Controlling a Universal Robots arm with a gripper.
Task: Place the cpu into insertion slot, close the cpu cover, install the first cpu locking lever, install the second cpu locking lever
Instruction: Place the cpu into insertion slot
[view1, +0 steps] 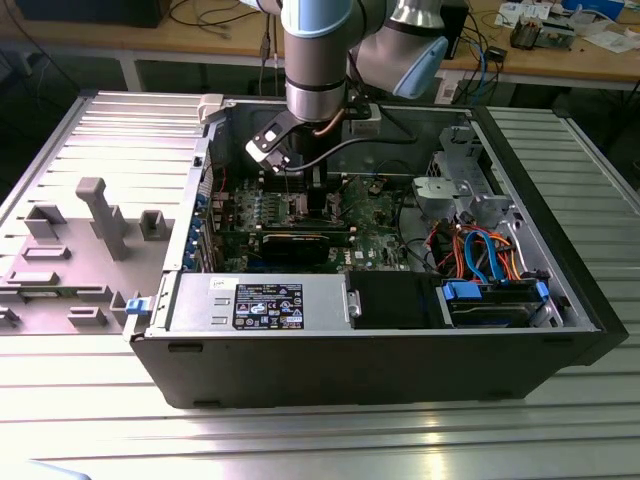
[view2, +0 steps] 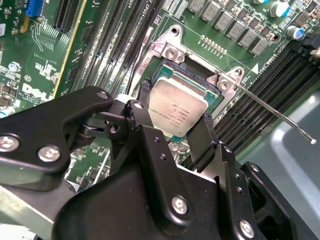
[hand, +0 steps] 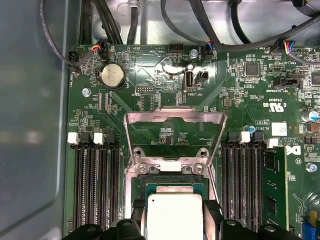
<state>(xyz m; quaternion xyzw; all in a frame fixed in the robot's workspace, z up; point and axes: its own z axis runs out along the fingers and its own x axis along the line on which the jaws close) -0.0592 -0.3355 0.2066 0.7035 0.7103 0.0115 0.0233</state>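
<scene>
The gripper (view2: 176, 107) holds the cpu (view2: 177, 100) tight, right over the insertion slot (view2: 181, 80).
Its two black fingers (view2: 202, 132) pinch the cpu's sides, so the cpu sits right between them. The cpu cover (hand: 150, 118) stands open, just past the slot. In the exterior view the arm (view1: 318, 60) is at 11 o'clock from the middle of the computer case (view1: 350, 370).

Overhead light is bright and even. Between the fingers (hand: 212, 212), the cpu (hand: 175, 220) glares nearly white in the first wrist view and shows a softer sheen in the second. The ribbed table (view1: 480, 430) reflects pale streaks, and the computer case (view1: 350, 370) interior lies shadowed.
</scene>
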